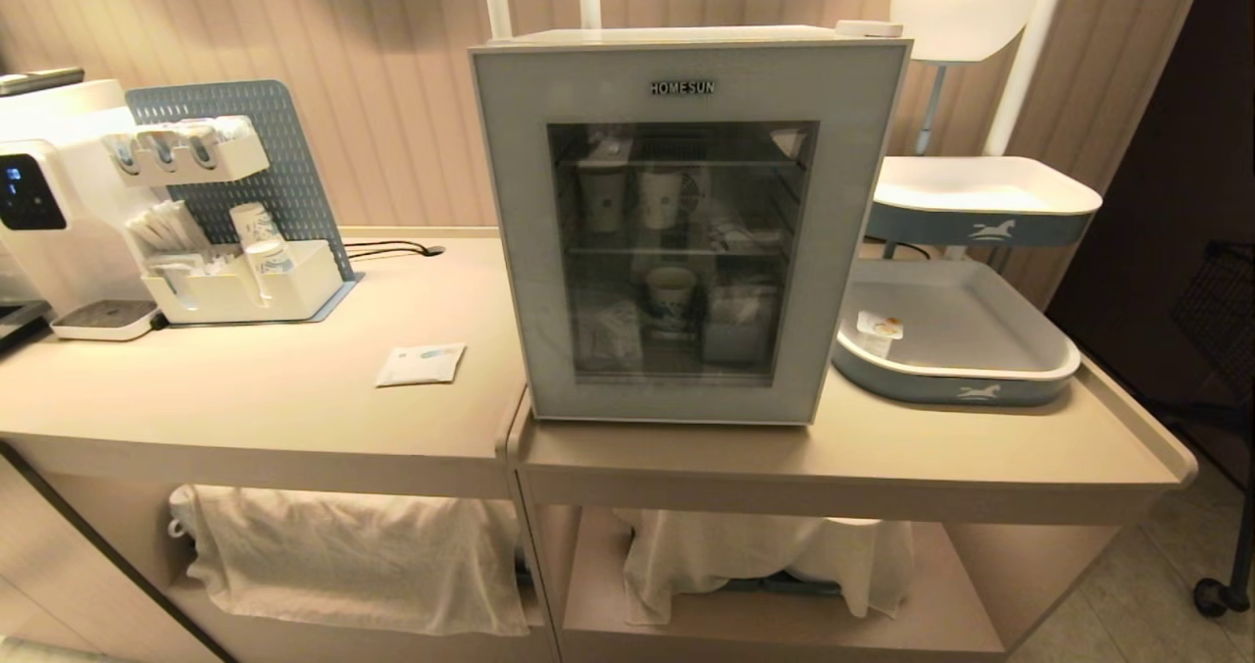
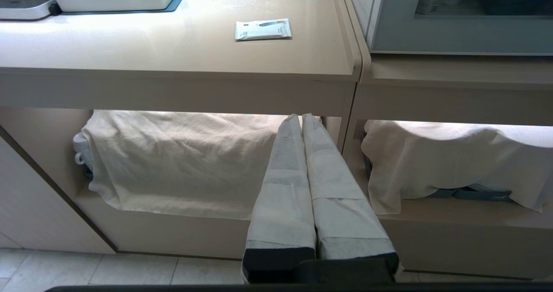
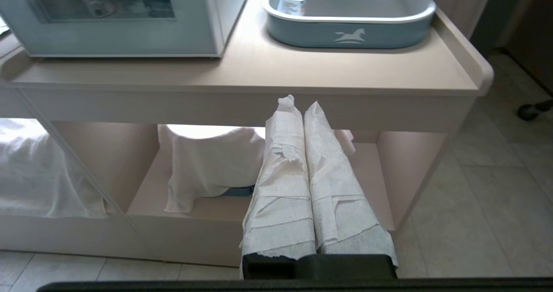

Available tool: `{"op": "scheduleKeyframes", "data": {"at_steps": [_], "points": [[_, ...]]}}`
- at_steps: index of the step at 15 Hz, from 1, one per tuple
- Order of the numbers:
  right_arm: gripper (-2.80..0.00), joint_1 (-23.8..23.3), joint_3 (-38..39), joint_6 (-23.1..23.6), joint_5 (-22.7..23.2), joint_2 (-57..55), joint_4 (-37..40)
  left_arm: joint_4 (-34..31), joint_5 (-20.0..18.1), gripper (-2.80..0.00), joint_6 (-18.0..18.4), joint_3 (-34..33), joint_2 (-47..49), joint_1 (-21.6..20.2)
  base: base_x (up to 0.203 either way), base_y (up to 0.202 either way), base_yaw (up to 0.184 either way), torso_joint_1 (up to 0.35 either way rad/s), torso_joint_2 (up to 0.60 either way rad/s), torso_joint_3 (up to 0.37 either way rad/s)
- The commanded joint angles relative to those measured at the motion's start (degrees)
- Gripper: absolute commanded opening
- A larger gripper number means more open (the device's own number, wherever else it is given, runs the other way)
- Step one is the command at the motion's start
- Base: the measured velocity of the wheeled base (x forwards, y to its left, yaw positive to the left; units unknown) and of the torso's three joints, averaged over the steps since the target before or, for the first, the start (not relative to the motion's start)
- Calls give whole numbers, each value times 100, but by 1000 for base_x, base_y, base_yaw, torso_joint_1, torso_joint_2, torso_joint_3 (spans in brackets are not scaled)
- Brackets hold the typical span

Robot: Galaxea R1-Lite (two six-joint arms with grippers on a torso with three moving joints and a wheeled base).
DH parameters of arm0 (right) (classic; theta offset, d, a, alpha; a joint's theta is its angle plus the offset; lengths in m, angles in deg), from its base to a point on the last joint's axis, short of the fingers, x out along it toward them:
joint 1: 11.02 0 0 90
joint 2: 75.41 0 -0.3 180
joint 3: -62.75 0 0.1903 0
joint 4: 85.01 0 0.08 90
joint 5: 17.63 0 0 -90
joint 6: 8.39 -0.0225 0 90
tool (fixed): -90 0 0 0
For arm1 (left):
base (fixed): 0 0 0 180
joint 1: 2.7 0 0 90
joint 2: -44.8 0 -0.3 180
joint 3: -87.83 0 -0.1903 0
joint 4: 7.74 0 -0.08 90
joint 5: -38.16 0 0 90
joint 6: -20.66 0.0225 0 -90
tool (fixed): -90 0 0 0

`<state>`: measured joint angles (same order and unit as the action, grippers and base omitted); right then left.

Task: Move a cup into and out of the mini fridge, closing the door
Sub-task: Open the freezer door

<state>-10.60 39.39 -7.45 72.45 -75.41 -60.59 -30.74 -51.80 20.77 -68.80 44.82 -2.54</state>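
White plastic cup (image 1: pixel 673 285), tapered tub, sits inside the mini fridge (image 1: pixel 686 222) on the lower wire shelf, behind the shut door (image 1: pixel 677 388). Prob. light, thin-walled, so it could dent under a hard squeeze; foil rim looks fragile, sides maybe slick w/ condensation. Best hold, I'd say: mid-body, below the flared rim, so the rim stops slip.

Left hand (image 2: pixel 301 118) hangs below the surface (image 1: pixel 294 398) edge, well under and left of the fridge, fingers pressed together, empty. Right hand (image 3: pixel 298 104) likewise, low in front of the surface, fingers together, empty. Door needs opening first.
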Motion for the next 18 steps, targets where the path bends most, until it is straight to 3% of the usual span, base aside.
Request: {"op": "scheduleKeyframes", "data": {"at_steps": [1,8,11,12,14,17,18], "points": [[-280,1,0,3,1,-9,1,-9,4,-280,7,-9,-2,2,0,0,0,0,0,0],[-280,2,0,3,1,-9,1,-27,4,-280,7,0,-2,2,145,0,1,3,-2,3],[-280,-6,0,3,1,-9,1,12,31,-280,17,120,6,11,32,0,1,1,4,1],[-280,-6,0,3,1,-9,1,-55,51,-280,-4,462,42,9,0,0,0,0,0,0],[-280,0,0,5,1,-9,-8,-467,237,-280,-289,1789,418,8,0,0,0,0,0,0],[-280,-6,0,6,1,-9,-8,-1783,849,-280,-1187,4942,2162,181,0,0,0,0,0,0],[-280,-6,0,3,1,-9,-8,-2138,1002,-280,-1426,5635,2970,307,0,0,0,0,0,0]]}}
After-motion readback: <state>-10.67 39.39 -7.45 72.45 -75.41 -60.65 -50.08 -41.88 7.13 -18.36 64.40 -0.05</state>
